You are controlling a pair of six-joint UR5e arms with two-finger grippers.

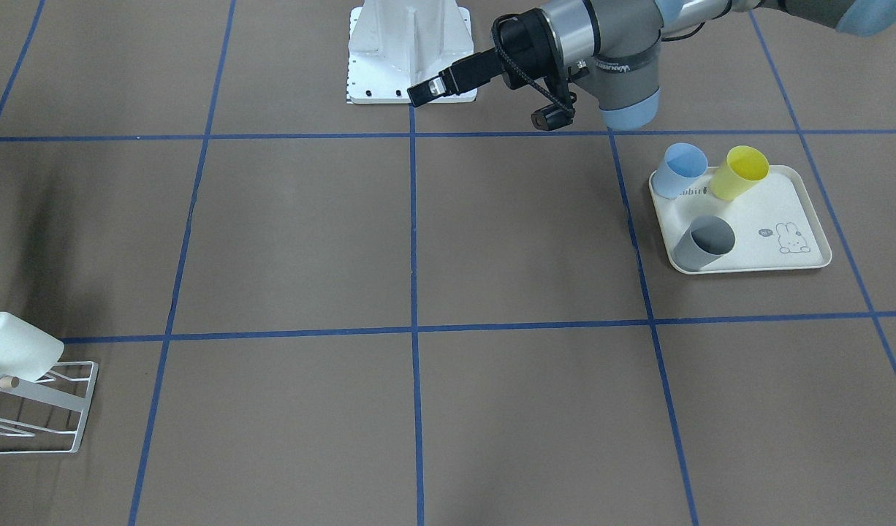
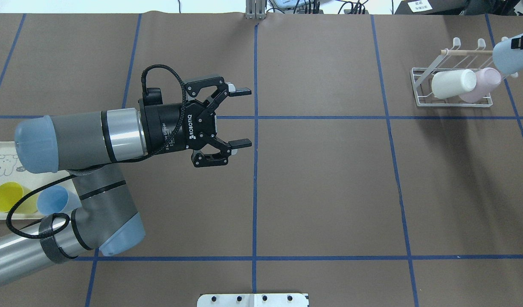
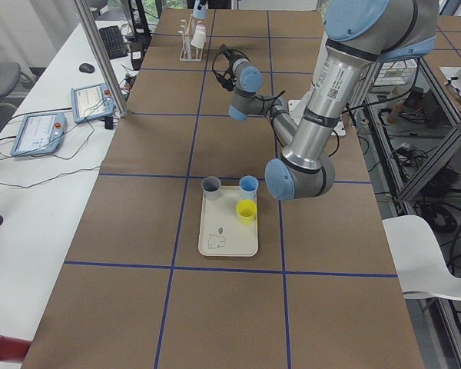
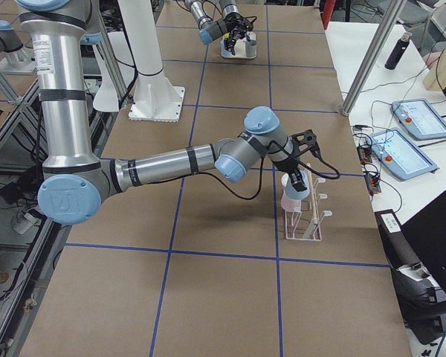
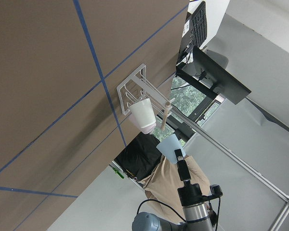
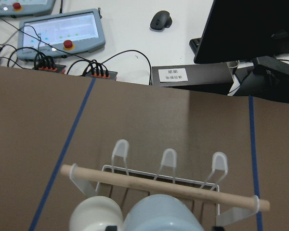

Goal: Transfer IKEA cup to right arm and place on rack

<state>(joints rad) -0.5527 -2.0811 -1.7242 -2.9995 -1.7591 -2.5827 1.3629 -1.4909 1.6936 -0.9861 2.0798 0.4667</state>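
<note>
White wire rack [image 5: 131, 89] near tabletop [image 5: 48, 72] far edge, white cup [image 5: 142, 113] tilted on it. Right pincer [image 5: 176, 153] grips pale blue cup [image 5: 167, 146] just beside wooden dowel [image 5: 164, 115] end.

Grey-silver left arm [image 2: 82, 136], light-blue caps [image 2: 33, 143], black ROBOTIQ-marked hand [image 2: 244, 116], braided cable [image 2: 159, 70]
</note>
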